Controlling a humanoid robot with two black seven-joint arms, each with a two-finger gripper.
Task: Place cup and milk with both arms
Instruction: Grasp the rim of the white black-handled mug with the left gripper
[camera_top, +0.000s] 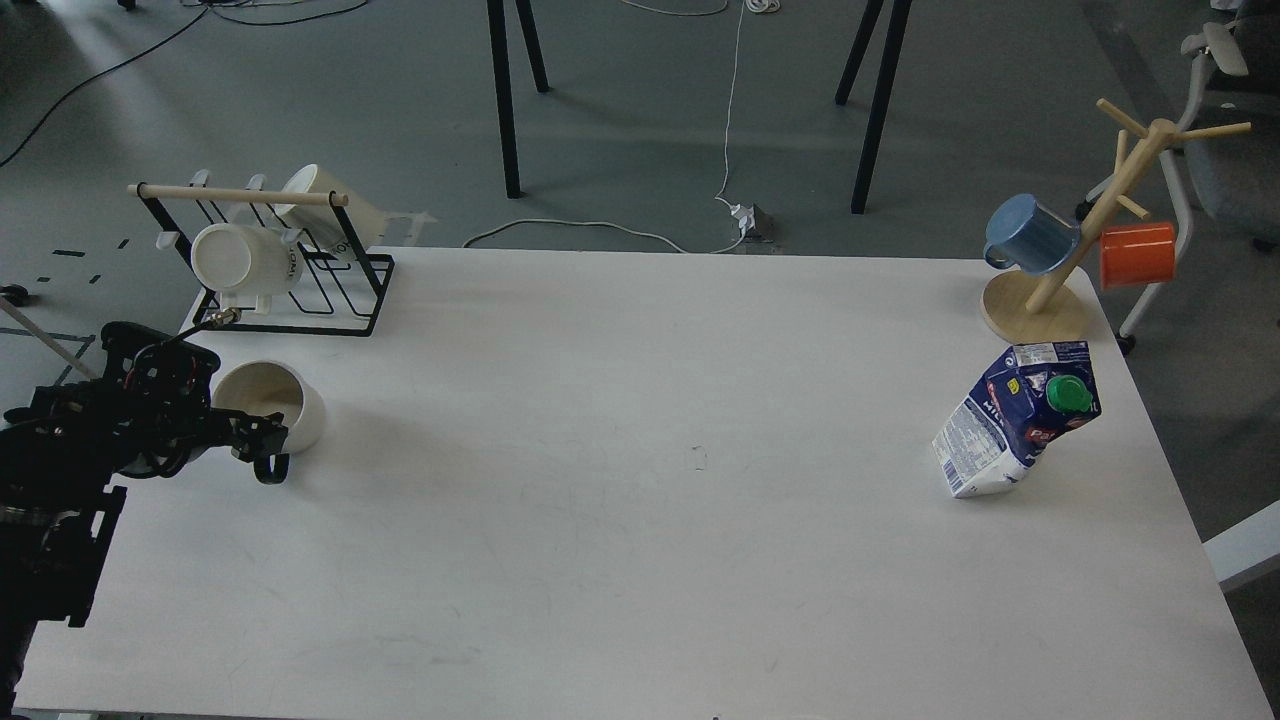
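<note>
A white cup with a black handle sits at the table's left side, tipped a little so its opening faces up and left. My left gripper is at the cup's near rim, just above the handle; its dark fingers cannot be told apart. A blue and white milk carton with a green cap stands upright on the table's right side. My right arm is out of view.
A black wire rack with a wooden bar holds two white mugs at the back left. A wooden mug tree at the back right carries a blue mug and an orange mug. The white table spreads between them.
</note>
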